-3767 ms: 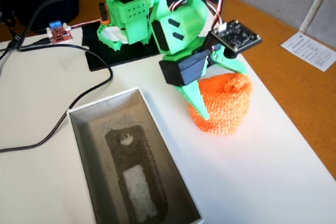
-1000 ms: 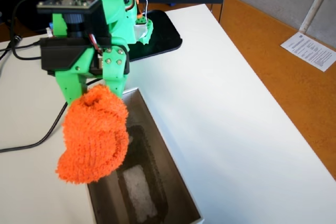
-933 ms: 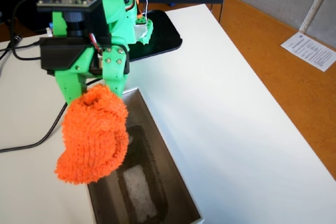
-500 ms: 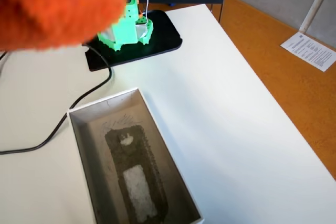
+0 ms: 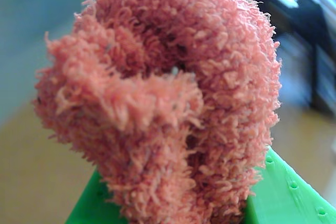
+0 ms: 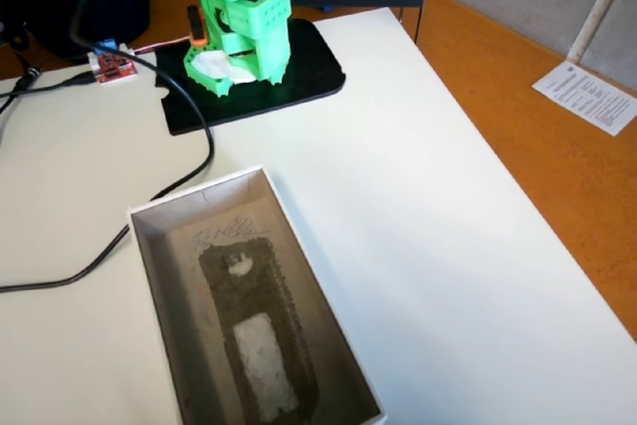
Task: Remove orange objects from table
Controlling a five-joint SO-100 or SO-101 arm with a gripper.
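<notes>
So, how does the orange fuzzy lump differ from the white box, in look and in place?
The orange fuzzy lump is soft, loopy and rounded; the white box is stiff, straight-sided and open on top. The lump sits between green gripper parts in the wrist view; the box rests on the table in the fixed view. The lump is absent from the fixed view.

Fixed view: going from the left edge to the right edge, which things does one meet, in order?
Red board → white box → bare white table → orange-brown floor → paper sheet. The green arm, its black plate and the cables overlap the first two, so I leave them out.
</notes>
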